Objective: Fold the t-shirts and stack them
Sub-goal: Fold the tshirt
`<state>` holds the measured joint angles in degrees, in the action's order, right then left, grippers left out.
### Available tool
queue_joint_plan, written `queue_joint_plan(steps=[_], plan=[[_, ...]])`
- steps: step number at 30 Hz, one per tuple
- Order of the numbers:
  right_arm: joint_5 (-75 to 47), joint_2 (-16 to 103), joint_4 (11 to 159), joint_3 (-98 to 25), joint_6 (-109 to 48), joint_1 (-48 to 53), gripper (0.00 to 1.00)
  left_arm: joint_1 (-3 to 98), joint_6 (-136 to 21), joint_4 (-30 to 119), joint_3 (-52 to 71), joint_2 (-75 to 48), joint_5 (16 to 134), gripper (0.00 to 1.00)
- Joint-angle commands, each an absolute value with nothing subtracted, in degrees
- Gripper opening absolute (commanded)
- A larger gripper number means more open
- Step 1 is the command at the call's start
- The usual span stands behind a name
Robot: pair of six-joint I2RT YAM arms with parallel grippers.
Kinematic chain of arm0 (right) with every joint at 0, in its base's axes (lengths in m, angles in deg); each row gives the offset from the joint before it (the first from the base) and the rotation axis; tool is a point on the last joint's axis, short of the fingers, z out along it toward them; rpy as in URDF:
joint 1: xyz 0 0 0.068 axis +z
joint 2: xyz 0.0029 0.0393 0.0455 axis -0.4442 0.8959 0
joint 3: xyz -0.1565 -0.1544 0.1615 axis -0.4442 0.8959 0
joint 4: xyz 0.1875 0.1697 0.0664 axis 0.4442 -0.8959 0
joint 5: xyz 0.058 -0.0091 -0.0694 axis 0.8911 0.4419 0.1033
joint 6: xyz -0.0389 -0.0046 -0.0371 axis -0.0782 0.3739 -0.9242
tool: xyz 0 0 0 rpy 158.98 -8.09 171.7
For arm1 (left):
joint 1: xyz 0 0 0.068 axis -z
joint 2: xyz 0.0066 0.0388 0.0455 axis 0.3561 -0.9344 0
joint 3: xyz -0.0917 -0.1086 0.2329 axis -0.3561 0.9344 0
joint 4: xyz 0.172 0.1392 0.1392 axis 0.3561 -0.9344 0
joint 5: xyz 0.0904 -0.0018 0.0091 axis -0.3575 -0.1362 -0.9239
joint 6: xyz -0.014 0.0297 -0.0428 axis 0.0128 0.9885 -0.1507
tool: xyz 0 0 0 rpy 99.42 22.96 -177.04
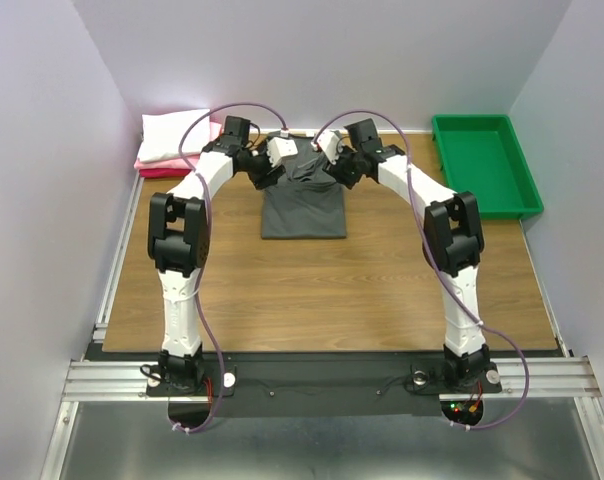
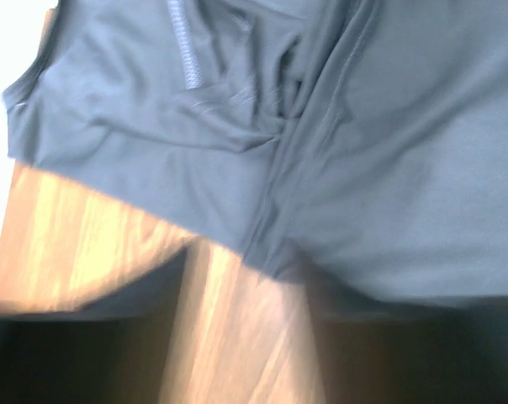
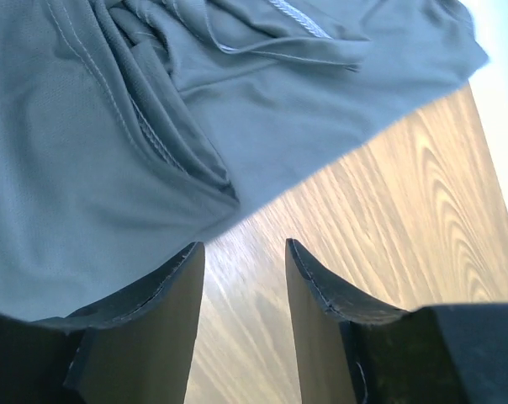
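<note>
Pale walls close in a wooden table (image 1: 312,280) on three sides, and on it, toward 12 o'clock from its middle in the top view, lies the dark grey t-shirt (image 1: 302,212). Its half toward 6 o'clock lies flat as a neat narrow rectangle. The half toward 12 o'clock is bunched into ridges and folds between the two wrists.

The left gripper (image 1: 282,158) sits about halfway along the shirt's 9 o'clock edge. Its wrist view is blurred: grey cloth with a stitched seam fills most of the picture, bare wood shows at 7 o'clock, and only dark shapes run along the bottom edge, so I cannot tell whether its jaws are spread or pressed together.

The right gripper (image 3: 244,251) is about halfway along the shirt's 3 o'clock edge. Its fingers (image 3: 321,299) stand apart with bare wood showing in the gap and nothing pinched between them. The shirt's edge runs just above the tips, and cloth reaches the finger toward 9 o'clock in that view; whether it touches the pad I cannot tell.

Well apart from the grey shirt, in the table's 10 o'clock corner, a folded white t-shirt (image 1: 174,135) rests on top of folded pink-red t-shirts (image 1: 152,162). At 2 o'clock a green tray (image 1: 452,160) sits by the wall, near the right arm's elbow but not touching the shirt
</note>
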<state>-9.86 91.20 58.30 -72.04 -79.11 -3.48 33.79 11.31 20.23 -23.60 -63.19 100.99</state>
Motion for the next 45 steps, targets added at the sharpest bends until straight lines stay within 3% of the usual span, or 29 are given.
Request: queue_joint_plan(steps=[1, 4, 13, 20, 36, 39, 43, 44, 45], plan=[[-9.66, 81.73, 59.29, -68.74, -76.07, -4.14, 0.49, 32.47, 5.94, 23.5, -20.7, -52.23, 100.21, 0.78], [-7.55, 75.76, 59.03, -61.17, -75.02, -4.05, 0.47, 32.2, 5.05, 26.94, -9.19, -45.71, 99.49, 0.79], [-2.27, 66.95, 57.53, -40.86, -75.28, 1.65, 0.38, 33.34, 10.58, 26.06, 12.61, -34.89, 104.94, 0.63], [-3.07, 72.3, 58.58, -41.72, -76.69, 3.33, 0.37, 36.68, 15.15, 30.36, 18.16, -35.05, 101.96, 0.67], [-5.87, 77.41, 61.22, -40.58, -79.06, 4.74, 0.38, 40.2, 19.47, 30.72, 15.45, -43.67, 95.19, 0.69], [-7.54, 78.46, 61.84, -40.15, -79.32, 4.74, 0.33, 40.37, 19.21, 30.01, 14.65, -45.25, 93.52, 0.61], [-8.07, 78.03, 62.19, -39.27, -78.62, 4.74, 0.08, 40.37, 18.42, 30.37, 14.92, -45.26, 93.08, 0.28], [-8.34, 77.59, 62.19, -39.18, -78.36, 4.83, 0.04, 40.29, 18.07, 30.45, 15.0, -44.47, 93.25, 0.14], [-8.6, 76.37, 62.19, -39.0, -77.84, 4.74, 0.01, 40.46, 17.19, 30.28, 15.01, -43.77, 93.34, 0.06]])
